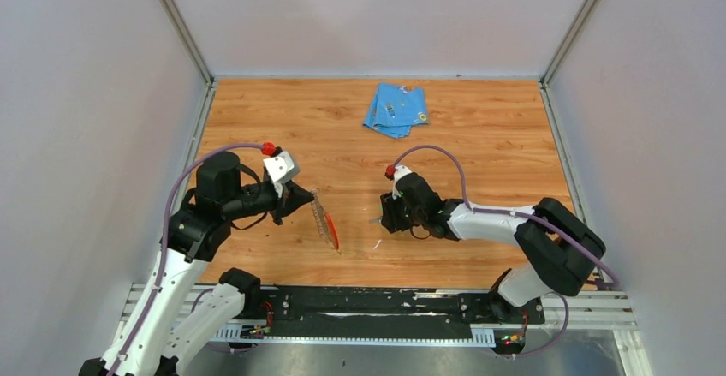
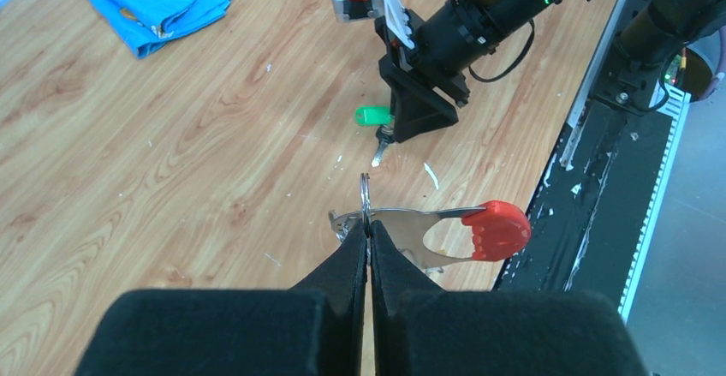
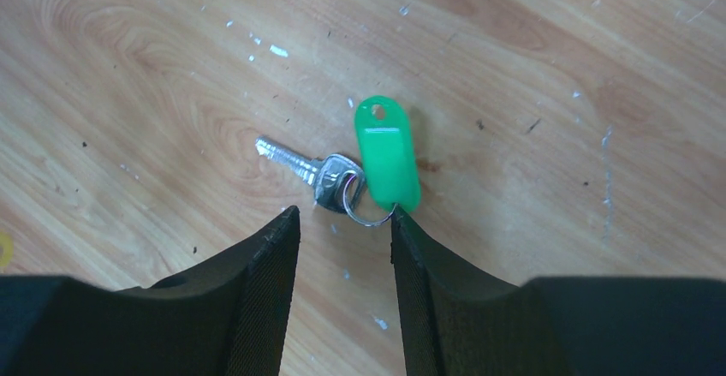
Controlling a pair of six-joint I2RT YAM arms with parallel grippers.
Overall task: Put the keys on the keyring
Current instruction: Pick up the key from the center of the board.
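The left gripper (image 2: 369, 230) is pressed tight on the keyring (image 2: 402, 226), pinching the thin wire loop at its top, and holds it above the table (image 1: 479, 136) left of centre, toward the near edge. The red tab (image 2: 496, 229) sticks out to one side – a lopsided load on a narrow pinch. Any push during threading could twist the loop between the pads or slip it free.

The right gripper (image 3: 342, 222) is spread about halfway, low over the green-tagged key (image 3: 304, 169), which lies flat on the wood just right of centre. Its jaws straddle the key's small ring (image 3: 368, 209), not the blade, and one fingertip (image 3: 402, 226) is touching or nearly touching the green tag (image 3: 387, 162). Closing here may catch only the ring or nudge the tag, so the key would skid or dangle loosely – hard to aim at the loop.

The folded blue cloth (image 1: 395, 109) lies near the far edge. Whether the other key is there I cannot tell.
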